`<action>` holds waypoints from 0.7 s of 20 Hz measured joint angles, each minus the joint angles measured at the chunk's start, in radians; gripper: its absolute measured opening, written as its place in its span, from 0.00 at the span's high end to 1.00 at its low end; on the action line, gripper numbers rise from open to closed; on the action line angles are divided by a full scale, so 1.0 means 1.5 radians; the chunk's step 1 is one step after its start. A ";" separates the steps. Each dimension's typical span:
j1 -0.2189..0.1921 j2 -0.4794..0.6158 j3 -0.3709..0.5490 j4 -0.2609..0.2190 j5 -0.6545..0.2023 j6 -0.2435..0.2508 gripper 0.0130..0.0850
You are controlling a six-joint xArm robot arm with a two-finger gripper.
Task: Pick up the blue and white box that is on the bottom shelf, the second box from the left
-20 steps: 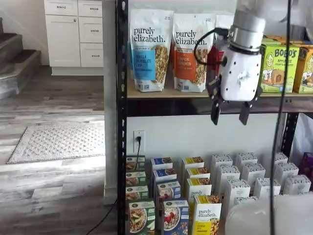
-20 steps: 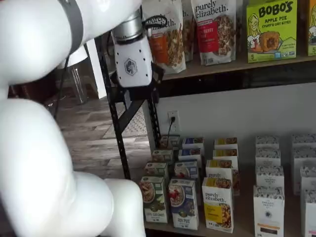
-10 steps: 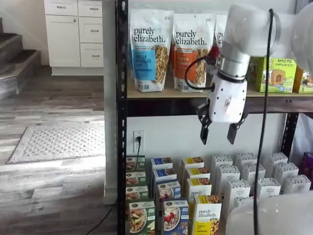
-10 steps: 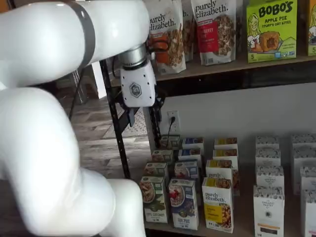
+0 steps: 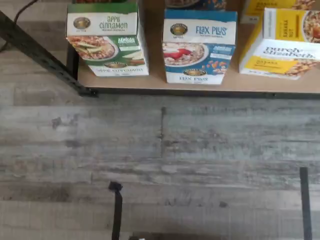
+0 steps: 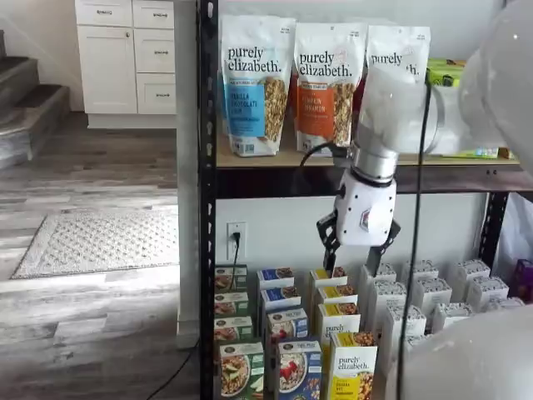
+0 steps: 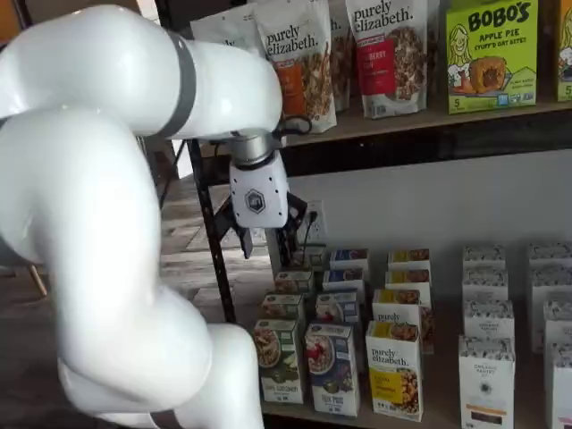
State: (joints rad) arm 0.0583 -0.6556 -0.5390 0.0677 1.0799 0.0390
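Observation:
The blue and white box (image 5: 199, 47) reads "Flax Plus" and stands upright at the front of the bottom shelf (image 5: 152, 83), between a green box and a yellow one. Both shelf views show the box (image 6: 298, 371) (image 7: 332, 368) in the front row. My gripper (image 6: 354, 257) hangs fingers down below the upper board, well above the rows of boxes and touching none of them. In a shelf view the gripper (image 7: 265, 243) is open, with a gap between its two black fingers and nothing in it. The wrist view shows both fingers.
A green apple cinnamon box (image 5: 106, 37) stands left of the target and a yellow purely elizabeth box (image 5: 285, 42) right of it. More rows stand behind, with white boxes (image 7: 487, 375) to the right. A black rack post (image 6: 206, 208) stands at left. Granola bags (image 6: 254, 83) and Bobo's boxes fill the upper shelf.
The gripper has come down and to the left, from level with the upper shelf to below its board, closer to the boxes. Its fingers stayed open.

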 joint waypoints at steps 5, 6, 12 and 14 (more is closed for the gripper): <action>0.016 0.061 0.021 -0.003 -0.092 0.013 0.00; 0.019 0.073 0.023 -0.005 -0.106 0.016 0.00; 0.035 0.140 0.035 -0.014 -0.193 0.033 0.00; 0.039 0.162 0.040 -0.015 -0.228 0.036 0.00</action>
State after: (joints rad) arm 0.1164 -0.4129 -0.4793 0.0450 0.7385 0.0934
